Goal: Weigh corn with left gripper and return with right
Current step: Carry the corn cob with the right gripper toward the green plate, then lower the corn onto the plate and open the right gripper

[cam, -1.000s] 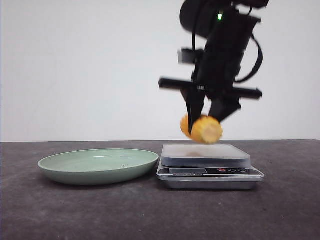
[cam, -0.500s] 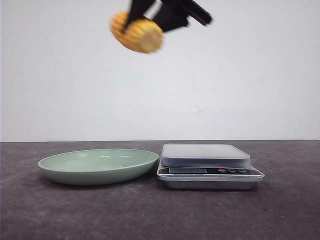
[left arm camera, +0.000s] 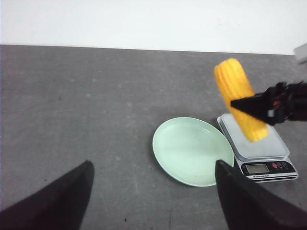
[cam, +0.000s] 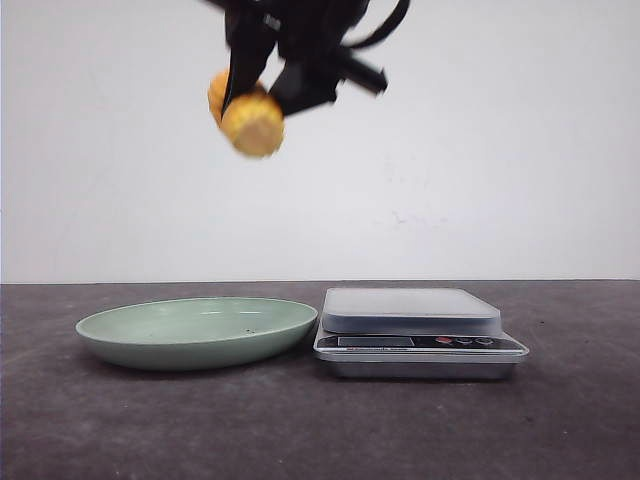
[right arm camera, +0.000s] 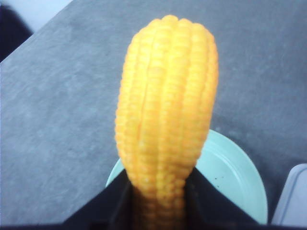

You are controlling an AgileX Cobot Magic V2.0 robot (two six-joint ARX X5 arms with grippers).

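We carry the corn back to the plate; weighing looks done.

Front view: our right gripper squeezes one corn high above one green plate, beside one bare scale. Left wrist view: our left gripper is spread wide, holding nothing. Right wrist view: the corn stands up between two black fingers, plate below.
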